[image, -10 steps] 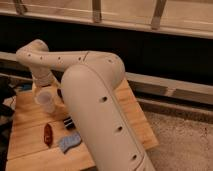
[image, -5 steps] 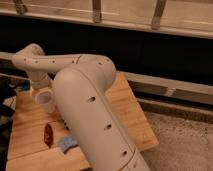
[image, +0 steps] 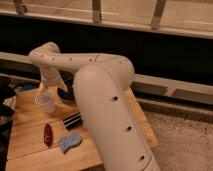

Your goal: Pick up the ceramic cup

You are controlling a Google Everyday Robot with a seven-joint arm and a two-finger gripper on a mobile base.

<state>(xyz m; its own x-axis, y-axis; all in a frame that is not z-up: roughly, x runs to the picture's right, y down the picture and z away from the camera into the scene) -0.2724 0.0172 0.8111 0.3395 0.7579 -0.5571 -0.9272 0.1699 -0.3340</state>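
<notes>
One cream arm [image: 102,105] is reaching across the wooden table [image: 27,145] toward its left side, and the gripper [image: 47,87] is hanging directly above the ceramic cup [image: 46,103] — whether it is spread wide, narrowed or gripping the cup cannot be told, as the wrist is covering it. The ceramic cup is showing upright at the table's left part, just beside the dark bowl [image: 66,95] on the view's right. Nearer the front edge, a black object [image: 72,120], a red object [image: 48,134] and a blue object [image: 70,141] are lying apart from the cup.
</notes>
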